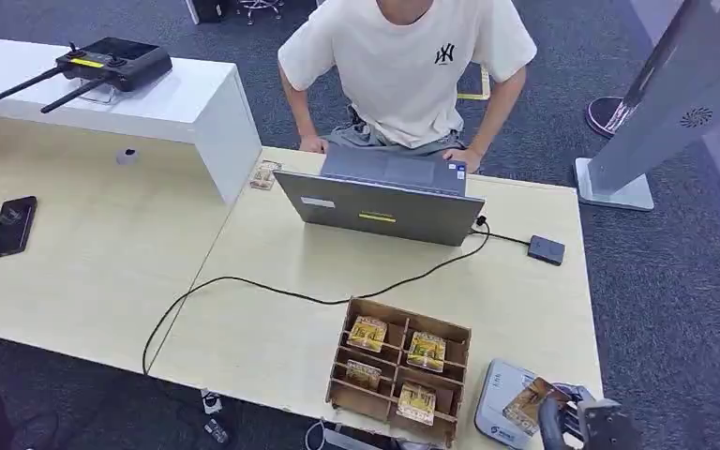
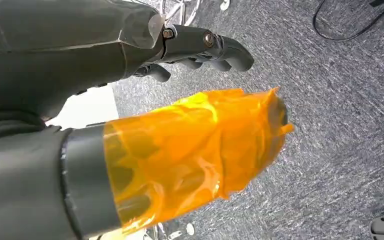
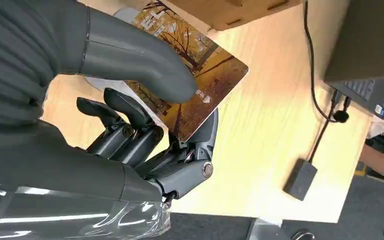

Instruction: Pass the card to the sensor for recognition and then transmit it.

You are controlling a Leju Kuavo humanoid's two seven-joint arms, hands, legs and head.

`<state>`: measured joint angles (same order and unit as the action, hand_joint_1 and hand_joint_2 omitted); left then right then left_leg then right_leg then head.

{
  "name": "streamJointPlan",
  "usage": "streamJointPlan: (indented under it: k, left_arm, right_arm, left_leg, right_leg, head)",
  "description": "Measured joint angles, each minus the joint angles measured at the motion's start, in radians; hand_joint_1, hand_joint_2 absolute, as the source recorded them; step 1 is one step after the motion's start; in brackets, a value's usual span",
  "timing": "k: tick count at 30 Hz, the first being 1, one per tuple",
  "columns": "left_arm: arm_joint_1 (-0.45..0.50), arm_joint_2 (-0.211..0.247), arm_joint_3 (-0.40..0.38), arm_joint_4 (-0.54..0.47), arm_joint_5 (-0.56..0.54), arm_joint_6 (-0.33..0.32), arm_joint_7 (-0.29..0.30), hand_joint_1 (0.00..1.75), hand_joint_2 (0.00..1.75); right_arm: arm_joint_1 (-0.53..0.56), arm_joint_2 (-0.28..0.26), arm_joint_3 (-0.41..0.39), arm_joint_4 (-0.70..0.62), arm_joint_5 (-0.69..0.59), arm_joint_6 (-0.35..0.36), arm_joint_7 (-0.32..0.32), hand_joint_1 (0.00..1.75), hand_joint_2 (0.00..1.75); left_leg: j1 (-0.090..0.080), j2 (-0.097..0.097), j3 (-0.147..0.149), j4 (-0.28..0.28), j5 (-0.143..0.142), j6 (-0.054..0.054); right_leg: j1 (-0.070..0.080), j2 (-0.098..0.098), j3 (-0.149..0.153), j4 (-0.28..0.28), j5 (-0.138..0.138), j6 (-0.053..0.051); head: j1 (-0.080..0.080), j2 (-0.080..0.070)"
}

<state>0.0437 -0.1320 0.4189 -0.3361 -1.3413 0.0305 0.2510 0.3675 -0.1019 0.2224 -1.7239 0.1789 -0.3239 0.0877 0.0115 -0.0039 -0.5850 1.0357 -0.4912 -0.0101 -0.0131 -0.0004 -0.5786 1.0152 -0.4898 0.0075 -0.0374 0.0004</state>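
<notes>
One card (image 3: 190,75) is pinched in the right hand (image 3: 145,125), with the thick thumb pressed on its picture side and a dark finger under it. In the head view that hand (image 1: 572,417) holds the card (image 1: 528,403) just over the sensor (image 1: 499,405), a flat grey pad at the near edge of the table (image 1: 272,328).

The sensor sits just to the right of the box (image 1: 399,370), a brown wooden one with small slots. Four more cards lie in the box (they show the same yellow tree picture). Behind the box stands a laptop (image 1: 380,199), and a person (image 1: 408,66) in a pale shirt sits behind that with both hands on the table's far edge. A black cable (image 1: 272,289) runs from the laptop, past the back of the box, and off the table's near edge. A small black block (image 1: 546,249) lies behind the box and to its right, near the laptop.

The left hand (image 2: 200,47) hangs over grey carpet. Its fingers are open with nothing in them, and orange film wraps its thumb (image 2: 195,150).
</notes>
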Motion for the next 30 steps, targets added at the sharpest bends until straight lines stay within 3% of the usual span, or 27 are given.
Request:
streamJointPlan:
  k: [13, 30]
  left_arm:
    - [-0.018, 0.001, 0.009, 0.028, -0.012, 0.0, 0.0, 0.0, 0.0]
    - [-0.018, 0.001, 0.021, 0.043, -0.016, 0.0, 0.0, 0.0, 0.0]
  right_arm:
    - [-0.076, -0.008, 0.05, 0.101, 0.028, 0.01, 0.032, 1.75, 1.75]
    - [-0.088, -0.025, 0.049, 0.151, 0.174, -0.004, 0.089, 1.75, 1.75]
  left_leg:
    - [0.0, 0.0, 0.0, 0.0, 0.0, 0.0]
    - [0.0, 0.0, 0.0, 0.0, 0.0, 0.0]
  right_leg:
    - [0.0, 0.0, 0.0, 0.0, 0.0, 0.0]
    - [0.0, 0.0, 0.0, 0.0, 0.0, 0.0]
  head:
    - [0.0, 0.0]
    - [0.0, 0.0]
